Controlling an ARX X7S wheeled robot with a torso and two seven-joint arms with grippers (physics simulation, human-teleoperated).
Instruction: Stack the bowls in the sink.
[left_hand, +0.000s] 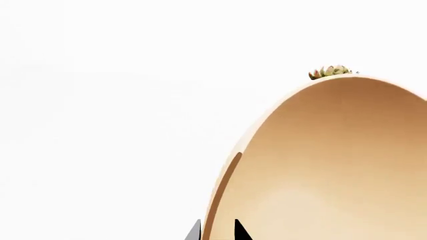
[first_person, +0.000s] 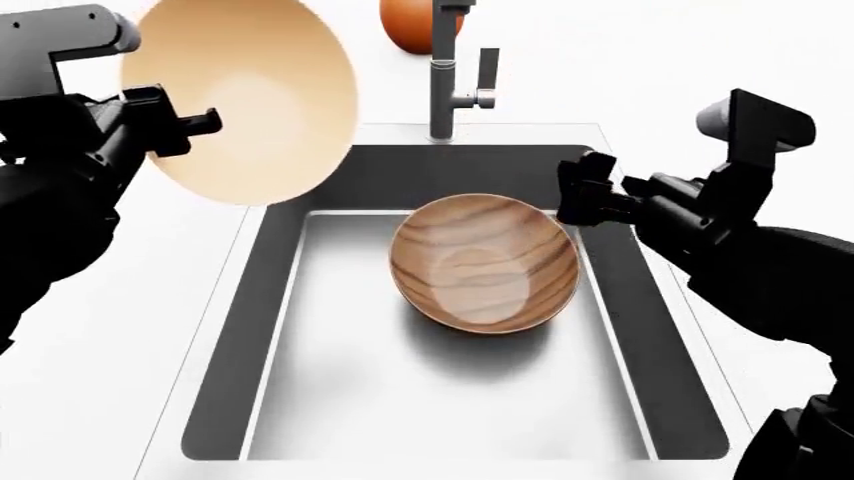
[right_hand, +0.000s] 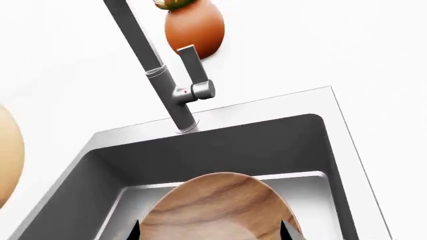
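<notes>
My left gripper (first_person: 200, 122) is shut on the rim of the pale cream bowl (first_person: 254, 100) and holds it tilted in the air over the sink's back left corner. In the left wrist view the fingertips (left_hand: 217, 230) straddle the rim of this bowl (left_hand: 333, 160). The dark wooden bowl (first_person: 483, 262) sits inside the grey sink (first_person: 267, 330), near its back. My right gripper (first_person: 577, 195) hovers at that bowl's far right rim. In the right wrist view its fingers (right_hand: 210, 232) are spread wide on either side of the wooden bowl (right_hand: 220, 205).
The steel faucet (first_person: 447, 80) stands upright behind the sink and also shows in the right wrist view (right_hand: 167, 85). An orange-red round pot (first_person: 407, 25) sits on the white counter behind it. A small plant top (left_hand: 330, 71) shows over the cream bowl's rim.
</notes>
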